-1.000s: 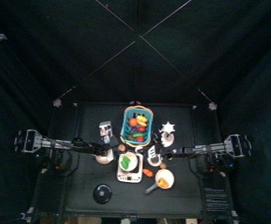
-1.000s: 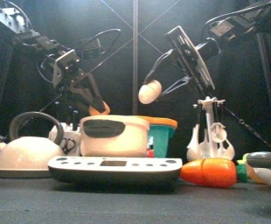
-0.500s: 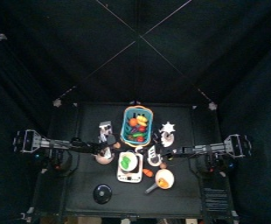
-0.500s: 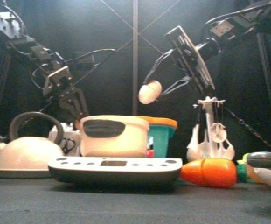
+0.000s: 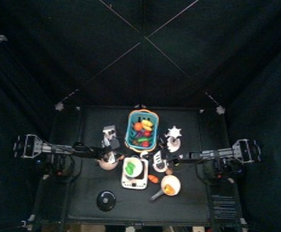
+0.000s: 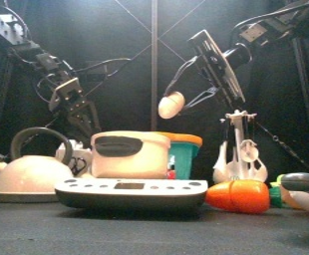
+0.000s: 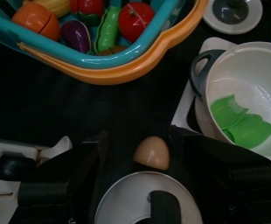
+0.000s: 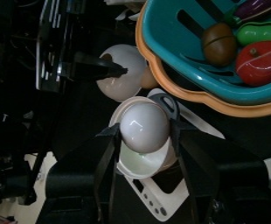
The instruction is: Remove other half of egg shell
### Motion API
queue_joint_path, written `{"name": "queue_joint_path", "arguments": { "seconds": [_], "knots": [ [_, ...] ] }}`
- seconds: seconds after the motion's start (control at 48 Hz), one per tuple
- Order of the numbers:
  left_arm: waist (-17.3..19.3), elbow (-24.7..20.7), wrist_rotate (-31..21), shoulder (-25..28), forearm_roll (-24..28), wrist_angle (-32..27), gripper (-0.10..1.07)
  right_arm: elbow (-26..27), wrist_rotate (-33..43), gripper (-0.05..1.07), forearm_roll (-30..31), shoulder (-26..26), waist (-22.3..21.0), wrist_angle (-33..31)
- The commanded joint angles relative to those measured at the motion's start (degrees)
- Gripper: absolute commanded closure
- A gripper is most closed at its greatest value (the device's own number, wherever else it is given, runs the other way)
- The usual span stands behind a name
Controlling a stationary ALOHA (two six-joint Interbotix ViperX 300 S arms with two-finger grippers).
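My right gripper (image 6: 181, 100) is shut on a pale egg (image 6: 172, 103) and holds it high above the table's middle. In the right wrist view the egg (image 8: 142, 125) sits between the jaws, smooth and white. My left gripper (image 6: 72, 97) is to the left of it, above the kettle, and is open above a tan eggshell half (image 7: 153, 151). That shell also shows in the right wrist view (image 8: 126, 70), a short way apart from the egg. In the top view both grippers (image 5: 108, 161) (image 5: 158, 161) are beside the scale.
A teal and orange basket (image 5: 143, 130) of toy vegetables stands behind. A white pot (image 6: 131, 154) with a green piece, a white kettle (image 6: 31, 174), a scale (image 6: 131, 194), a carrot (image 6: 237, 196) and a utensil stand (image 6: 237, 149) crowd the front.
My left gripper has drawn away to the left from the egg. The right gripper and the egg have stayed still.
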State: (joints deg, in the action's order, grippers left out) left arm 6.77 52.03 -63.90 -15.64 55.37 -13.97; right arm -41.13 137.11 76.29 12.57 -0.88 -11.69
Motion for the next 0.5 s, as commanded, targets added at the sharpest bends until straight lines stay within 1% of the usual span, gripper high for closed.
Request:
{"name": "queue_joint_path", "arguments": {
  "seconds": [0.0, 0.292, 0.479],
  "knots": [
    [0.2, -1.1, -0.1, -1.3, 0.2, -0.1, 0.05, 0.6, -0.2, 0.43, 0.2, 1.6, 0.1, 0.0],
    [0.3, 0.3, -0.2, -7.3, 1.8, -0.1, 0.05, 0.6, -0.3, 0.43, 0.2, 1.6, 0.2, 0.0],
    [0.3, 1.2, -0.3, -9.0, 1.8, 0.5, 0.05, 0.6, -0.3, 0.43, 0.3, 1.5, 0.1, 0.0]
  ]
}}
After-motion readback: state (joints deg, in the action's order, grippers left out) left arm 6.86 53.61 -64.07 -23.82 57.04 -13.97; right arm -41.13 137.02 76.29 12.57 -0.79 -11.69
